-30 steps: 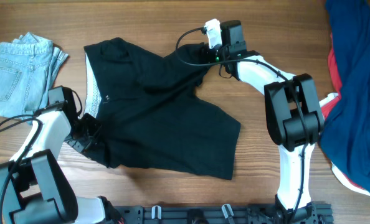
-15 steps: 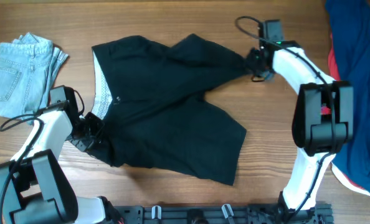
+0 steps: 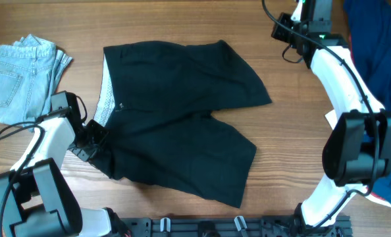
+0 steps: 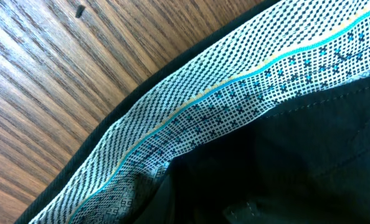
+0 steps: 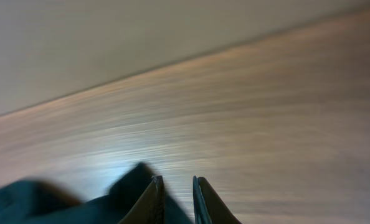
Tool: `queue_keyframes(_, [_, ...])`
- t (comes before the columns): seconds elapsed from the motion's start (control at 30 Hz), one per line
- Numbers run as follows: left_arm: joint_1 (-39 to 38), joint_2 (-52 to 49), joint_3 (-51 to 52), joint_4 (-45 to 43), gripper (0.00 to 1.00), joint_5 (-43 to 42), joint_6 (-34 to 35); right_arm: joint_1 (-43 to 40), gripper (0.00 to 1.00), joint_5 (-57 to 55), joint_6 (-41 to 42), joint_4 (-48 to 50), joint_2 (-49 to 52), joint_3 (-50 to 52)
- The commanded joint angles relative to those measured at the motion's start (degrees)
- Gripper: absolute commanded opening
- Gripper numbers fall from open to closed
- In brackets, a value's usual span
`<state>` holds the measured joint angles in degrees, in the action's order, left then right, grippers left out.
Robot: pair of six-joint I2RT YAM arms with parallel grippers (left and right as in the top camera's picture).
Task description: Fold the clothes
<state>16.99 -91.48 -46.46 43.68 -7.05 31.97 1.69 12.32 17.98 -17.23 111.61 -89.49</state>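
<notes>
The black shorts [image 3: 182, 125] lie spread flat in the middle of the table, waistband to the left and both legs to the right. Their patterned white waistband lining [image 4: 235, 93] fills the left wrist view. My left gripper [image 3: 95, 139] is shut on the shorts' lower left waistband corner; its fingers are hidden in dark cloth. My right gripper [image 3: 279, 29] hangs above the far right of the table, clear of the shorts. Its fingers [image 5: 177, 179] stand a narrow gap apart with nothing between them; black cloth [image 5: 79, 199] shows blurred below.
Folded light-blue denim [image 3: 21, 79] lies at the far left. A navy garment with red trim [image 3: 380, 59] is heaped along the right edge, close to the right arm. Bare wood [image 3: 294, 131] lies between the shorts and the right arm.
My right gripper drew the shorts' upper leg out to the right, let it go and rose toward the far right. The shorts now lie flatter. The left gripper has not moved.
</notes>
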Motion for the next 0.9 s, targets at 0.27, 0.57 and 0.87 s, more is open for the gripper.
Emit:
queue_keyframes(0.27, [0.5, 0.7, 0.2, 0.9, 0.07, 1.9, -0.2, 10.0, 0.39, 15.6, -8.8, 1.4, 14.6, 0.2])
queue_keyframes(0.57, [0.5, 0.7, 0.2, 0.9, 0.07, 1.9, -0.3, 8.9, 0.46, -2.3, -3.8, -1.2, 21.4, 0.3])
queue_keyframes(0.87, [0.5, 0.7, 0.2, -4.0, 0.17, -6.9, -0.3, 2.1, 0.50, 2.2, -3.3, 2.1, 21.2, -8.0])
